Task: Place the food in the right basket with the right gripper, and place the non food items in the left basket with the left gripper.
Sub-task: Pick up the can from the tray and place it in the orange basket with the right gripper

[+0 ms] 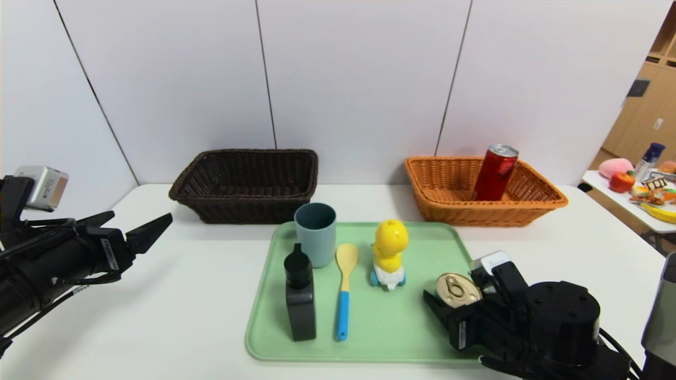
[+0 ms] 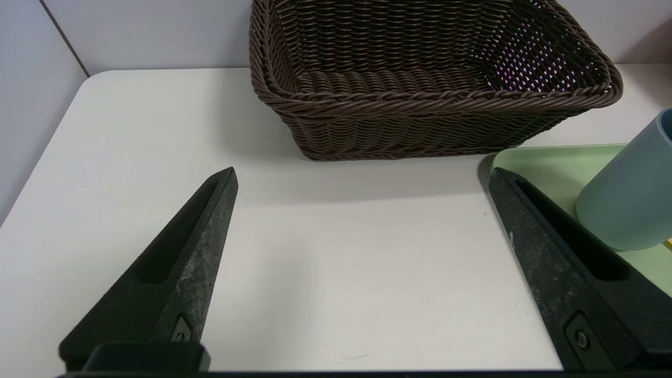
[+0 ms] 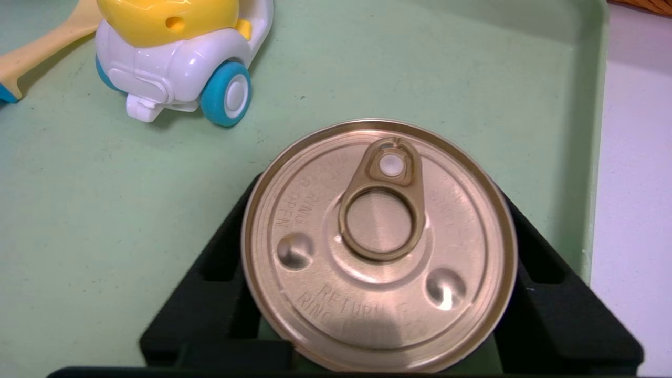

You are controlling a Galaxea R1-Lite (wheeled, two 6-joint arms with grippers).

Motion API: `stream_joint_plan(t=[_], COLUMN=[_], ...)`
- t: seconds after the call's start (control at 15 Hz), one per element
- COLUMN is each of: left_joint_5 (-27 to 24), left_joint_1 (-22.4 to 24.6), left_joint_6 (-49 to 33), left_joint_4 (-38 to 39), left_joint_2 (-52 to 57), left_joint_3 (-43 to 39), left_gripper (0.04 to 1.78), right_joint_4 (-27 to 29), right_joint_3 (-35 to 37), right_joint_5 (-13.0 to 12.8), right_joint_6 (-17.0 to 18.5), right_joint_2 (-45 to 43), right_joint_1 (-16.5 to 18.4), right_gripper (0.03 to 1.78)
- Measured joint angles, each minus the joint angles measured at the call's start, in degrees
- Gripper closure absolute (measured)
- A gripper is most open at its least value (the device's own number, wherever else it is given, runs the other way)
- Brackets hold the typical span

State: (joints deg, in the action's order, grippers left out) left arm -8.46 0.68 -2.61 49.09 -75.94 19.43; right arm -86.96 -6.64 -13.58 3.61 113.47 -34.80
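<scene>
The short tin (image 1: 457, 289) (image 3: 379, 241) with its gold pull-tab lid stands at the right side of the green tray (image 1: 401, 338). My right gripper (image 1: 453, 293) (image 3: 379, 210) is closing around it, one black finger on each side. A red can (image 1: 495, 172) leans inside the orange basket (image 1: 544, 199). On the tray stand the grey-blue cup (image 1: 315, 232) (image 2: 630, 199), black bottle (image 1: 300, 295), blue-handled wooden spoon (image 1: 345, 285) and yellow duck toy (image 1: 390, 253) (image 3: 173, 58). The left gripper (image 1: 141, 216) (image 2: 363, 173) hovers open at the left, short of the dark brown basket (image 1: 248, 207) (image 2: 420, 100).
Both baskets sit at the back of the white table against a white wall. A side table (image 1: 623, 203) with fruit and packets stands off to the right. The tray's raised rim (image 3: 593, 131) runs close beside the tin.
</scene>
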Motion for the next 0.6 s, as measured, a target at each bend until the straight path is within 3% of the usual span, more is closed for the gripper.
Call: stream_joint_plan(t=[0.6], left_joint_5=[-0.02], left_joint_1=[0.0], left_joint_6=[0.0], left_joint_4=[0.0], left_joint_2=[-0.27], left_joint_3=[-0.11], left_gripper=[0.13], right_joint_4=[0.16], right_joint_3=[-0.44], right_joint_5=[0.05], right_joint_6=[0.77], right_joint_2=[-0.84], right_joint_1=[0.02], right_gripper=[0.77])
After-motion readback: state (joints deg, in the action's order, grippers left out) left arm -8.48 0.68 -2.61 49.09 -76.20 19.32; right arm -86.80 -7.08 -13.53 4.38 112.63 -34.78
